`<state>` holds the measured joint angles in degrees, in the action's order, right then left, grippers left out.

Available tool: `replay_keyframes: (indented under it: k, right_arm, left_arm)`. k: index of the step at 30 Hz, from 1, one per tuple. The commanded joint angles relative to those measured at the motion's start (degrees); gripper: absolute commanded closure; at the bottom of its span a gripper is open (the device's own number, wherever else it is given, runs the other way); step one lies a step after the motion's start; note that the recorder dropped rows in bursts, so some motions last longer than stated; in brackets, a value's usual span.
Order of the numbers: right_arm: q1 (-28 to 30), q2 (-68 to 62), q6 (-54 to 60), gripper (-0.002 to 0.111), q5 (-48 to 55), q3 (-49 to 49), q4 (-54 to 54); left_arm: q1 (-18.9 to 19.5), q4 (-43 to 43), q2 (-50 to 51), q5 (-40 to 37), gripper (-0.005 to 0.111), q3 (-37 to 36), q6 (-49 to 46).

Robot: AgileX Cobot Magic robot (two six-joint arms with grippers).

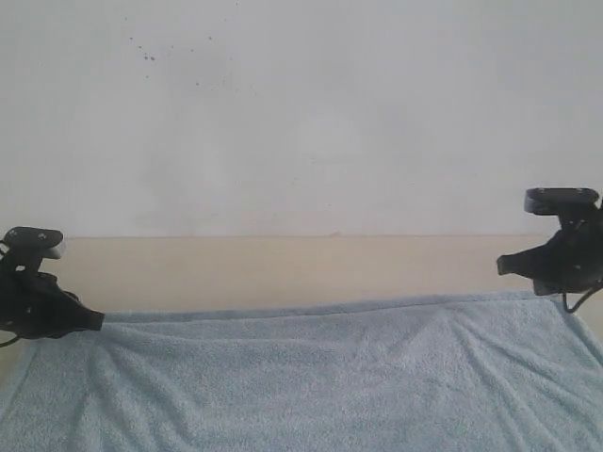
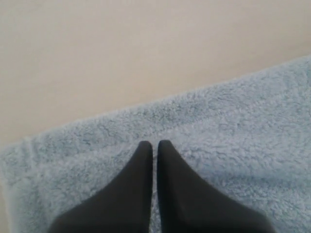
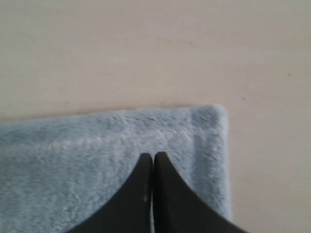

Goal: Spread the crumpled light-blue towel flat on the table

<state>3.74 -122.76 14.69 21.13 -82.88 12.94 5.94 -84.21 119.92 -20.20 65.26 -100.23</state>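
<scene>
1. Surface (image 1: 283, 268): pale beige and broad, running under a white speckled wall (image 1: 301, 113).
2. Towel (image 1: 311, 377): light blue, lying spread on the surface; far hem nearly straight, shallow ripples across the pile.
3. Left pincer (image 1: 98, 322): clenched, tips over the towel's far left corner. Cannot tell whether it pinches cloth.
4. Right pincer (image 1: 502, 266): clenched, tips over the far right corner. It holds nothing.
</scene>
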Motion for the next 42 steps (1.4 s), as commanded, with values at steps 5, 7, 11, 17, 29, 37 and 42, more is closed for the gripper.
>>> replay_keyframes:
  k: [5,7,11,17,29,37,42]
  right_arm:
    - [2.6,-0.8,3.8,0.109,3.5,-0.1,-0.8]
    - [2.6,-1.6,4.8,0.109,3.6,-0.1,-0.9]
    - [2.6,-2.9,4.7,0.109,4.8,-0.1,-0.9]
    - [2.6,-0.4,4.7,0.109,5.6,-0.1,-0.8]
    - [2.4,24.3,-3.4,0.109,-14.7,18.7,7.1]
    - [-1.0,52.0,-30.7,0.109,-43.7,58.5,0.7]
    - [-13.4,69.6,-33.6,0.109,-33.8,60.7,-15.1]
  left_arm:
    - [-0.5,0.7,1.7,-0.1,0.103,0.1,-2.7]
    - [-0.5,0.7,2.2,-0.1,0.103,0.1,-2.7]
    - [-0.5,0.5,2.4,-0.1,0.103,0.1,-2.7]
    - [-0.4,-3.8,-0.8,0.4,0.103,3.2,-2.7]
    - [-0.4,-15.7,-22.4,21.3,0.103,-5.9,5.9]
    - [1.1,-15.7,-48.8,22.4,0.103,-24.5,11.5]
    - [1.1,-15.7,-73.1,26.5,0.103,-35.2,11.5]
